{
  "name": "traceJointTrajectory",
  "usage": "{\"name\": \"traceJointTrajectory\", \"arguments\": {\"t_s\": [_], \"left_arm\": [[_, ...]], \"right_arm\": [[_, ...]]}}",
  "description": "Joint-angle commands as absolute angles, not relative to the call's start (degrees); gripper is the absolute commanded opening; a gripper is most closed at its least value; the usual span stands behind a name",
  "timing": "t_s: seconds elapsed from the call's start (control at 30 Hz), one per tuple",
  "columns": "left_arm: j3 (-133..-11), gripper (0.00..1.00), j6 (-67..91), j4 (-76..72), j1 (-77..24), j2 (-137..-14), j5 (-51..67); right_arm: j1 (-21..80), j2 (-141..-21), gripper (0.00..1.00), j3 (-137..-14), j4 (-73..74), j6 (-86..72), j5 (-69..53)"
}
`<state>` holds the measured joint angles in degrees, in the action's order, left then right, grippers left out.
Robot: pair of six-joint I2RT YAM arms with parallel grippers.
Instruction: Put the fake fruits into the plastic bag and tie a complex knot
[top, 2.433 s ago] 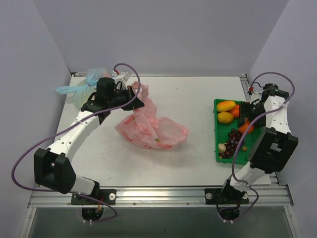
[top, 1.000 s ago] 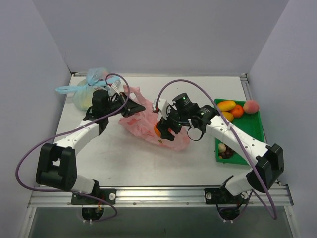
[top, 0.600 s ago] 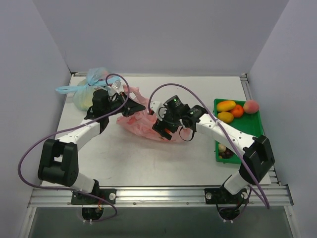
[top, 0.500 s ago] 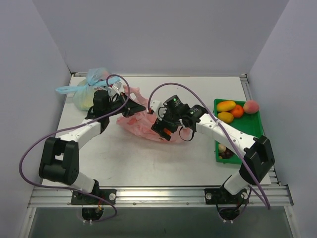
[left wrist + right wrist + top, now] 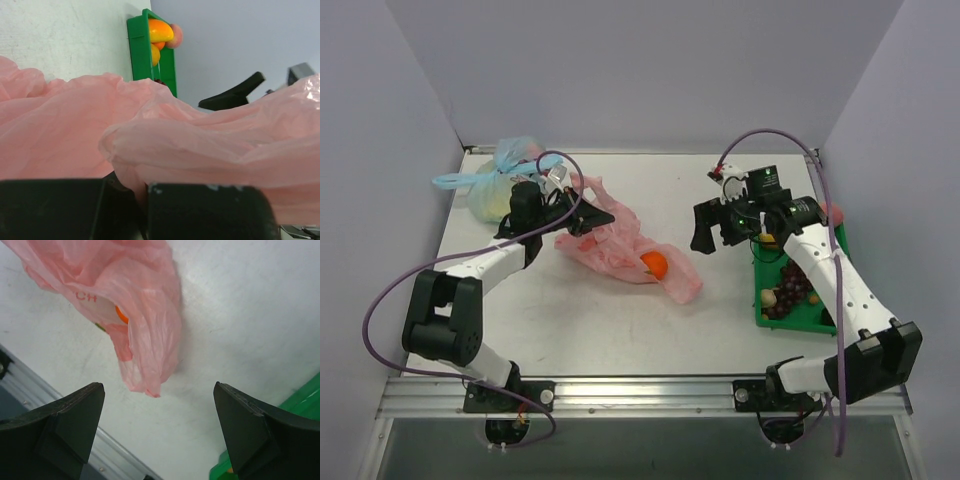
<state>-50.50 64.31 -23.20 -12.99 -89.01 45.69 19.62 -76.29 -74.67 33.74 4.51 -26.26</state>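
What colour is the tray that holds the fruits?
The tray is bright green. It shows best in the top external view.

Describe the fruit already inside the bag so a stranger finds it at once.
Centre-left lies a crumpled pink bag. Inside its right part, a round orange fruit shows through the plastic. The other loose fruits lie far right, at the green tray.

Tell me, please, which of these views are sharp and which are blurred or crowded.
Top external: evenly lit, sharp, soft shadows. Left wrist: the plastic bag crowds the lens, soft; the green tray behind is clearer. Right wrist: the table is blurred, the fingers of the right gripper dark, featureless.
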Motion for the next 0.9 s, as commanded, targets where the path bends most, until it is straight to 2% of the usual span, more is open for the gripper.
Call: {"name": "traceJointTrajectory", "arguments": {"t_s": [0.0, 0.17, 0.33, 0.37, 0.43, 0.47, 0.57, 0.7, 0.8, 0.87], "left_arm": [[-53.0, 0.0, 63.7, -26.5, -12.6, -89.5, 47.2], [-54.0, 0.0, 62.0, -25.8, -12.7, -89.9, 47.4], [-53.9, 0.0, 60.0, -23.6, -12.7, -89.0, 47.6], [-53.8, 0.0, 59.2, -23.3, -12.6, -88.8, 47.6], [-53.9, 0.01, 58.4, -22.2, -12.6, -88.4, 47.5], [-54.1, 0.02, 57.0, -21.7, -12.7, -88.1, 47.5], [-56.9, 0.03, 51.5, -16.9, -12.6, -87.1, 47.2], [-65.7, 0.05, 39.7, -1.1, -12.2, -86.4, 44.0], [-73.0, 0.09, 34.1, 5.1, -11.0, -86.4, 41.5], [-75.7, 0.16, 31.7, 6.3, -10.0, -87.2, 40.8]], "right_arm": [[18.4, -77.2, 0.96, -69.8, 40.7, -1.8, -37.2], [18.5, -78.6, 0.97, -61.5, 36.2, -7.9, -42.3], [18.5, -84.1, 0.95, -57.8, 29.5, -8.4, -41.7], [18.5, -84.8, 0.84, -58.1, 28.7, -8.2, -42.4], [18.7, -86.3, 0.55, -61.4, 27.9, -6.5, -45.4], [18.6, -86.2, 0.34, -62.7, 27.9, -6.2, -46.9], [18.0, -85.2, 0.0, -69.5, 32.0, -3.9, -51.6], [16.4, -78.1, 0.0, -77.9, 34.5, -11.1, -58.5], [16.6, -73.1, 0.0, -83.4, 34.1, -18.5, -58.1], [16.6, -71.4, 0.0, -84.2, 33.9, -20.2, -57.7]]}}
